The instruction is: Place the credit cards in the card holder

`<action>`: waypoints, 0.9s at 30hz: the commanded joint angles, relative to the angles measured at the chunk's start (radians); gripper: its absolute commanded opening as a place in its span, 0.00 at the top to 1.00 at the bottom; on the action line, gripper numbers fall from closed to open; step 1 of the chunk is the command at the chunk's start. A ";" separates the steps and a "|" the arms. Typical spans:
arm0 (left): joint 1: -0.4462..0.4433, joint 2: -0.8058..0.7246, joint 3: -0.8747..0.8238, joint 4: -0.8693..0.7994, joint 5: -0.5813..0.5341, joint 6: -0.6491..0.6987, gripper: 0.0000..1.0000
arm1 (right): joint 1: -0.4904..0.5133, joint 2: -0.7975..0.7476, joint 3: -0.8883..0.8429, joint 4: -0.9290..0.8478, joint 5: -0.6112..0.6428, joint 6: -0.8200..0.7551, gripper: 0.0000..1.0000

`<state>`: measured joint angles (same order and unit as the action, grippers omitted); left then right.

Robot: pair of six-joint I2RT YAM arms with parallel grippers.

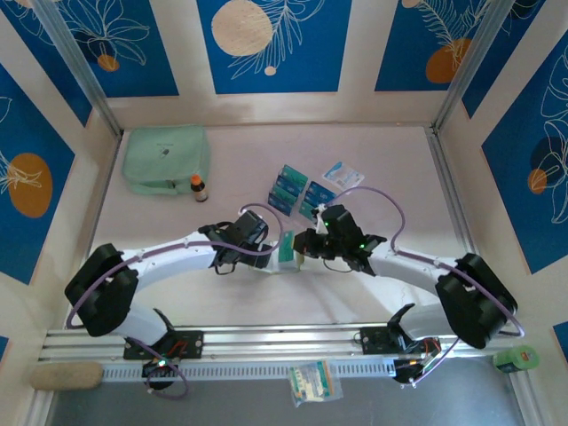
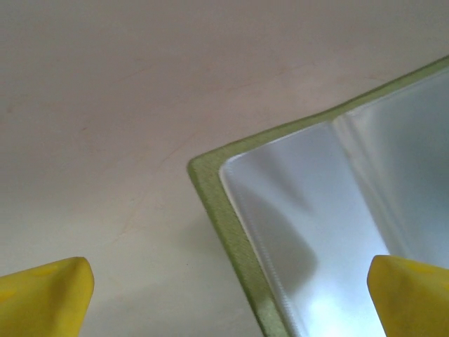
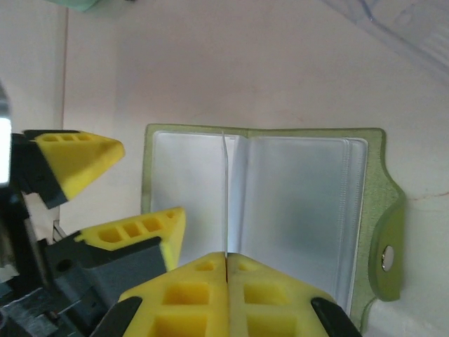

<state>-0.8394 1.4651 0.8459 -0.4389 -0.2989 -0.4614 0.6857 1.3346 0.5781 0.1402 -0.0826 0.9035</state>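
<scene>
Card holder (image 3: 302,210) lies open on the table (image 1: 390,177), mid-scene between both arms. Right gripper (image 3: 226,270) is clamped tight on a green card, standing it upright. Left gripper (image 3: 147,181) gapes wide over the left page, holding nothing. Other cards sit just beyond, untouched, with a packet (image 1: 343,174) on their right. Bottle (image 1: 199,187) and pouch (image 1: 166,158) sit far left.

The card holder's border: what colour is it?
Olive green; the card holder shows best in the right wrist view.
</scene>
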 commanded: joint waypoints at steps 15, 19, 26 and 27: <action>-0.009 0.017 -0.081 0.003 -0.102 -0.010 0.00 | 0.029 0.158 0.066 0.098 -0.034 0.017 1.00; -0.009 0.015 -0.096 0.018 -0.102 -0.010 0.00 | 0.036 0.169 0.077 0.098 -0.033 0.016 1.00; -0.009 0.019 -0.116 0.035 -0.110 -0.010 0.00 | 0.035 0.225 0.092 0.087 -0.018 -0.004 1.00; -0.009 0.020 -0.119 0.035 -0.114 -0.010 0.00 | 0.032 0.231 0.090 0.084 -0.012 -0.009 1.00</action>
<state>-0.8402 1.4750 0.7460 -0.4088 -0.3820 -0.4652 0.7162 1.5459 0.6544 0.2253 -0.1017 0.9131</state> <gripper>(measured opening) 0.998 0.054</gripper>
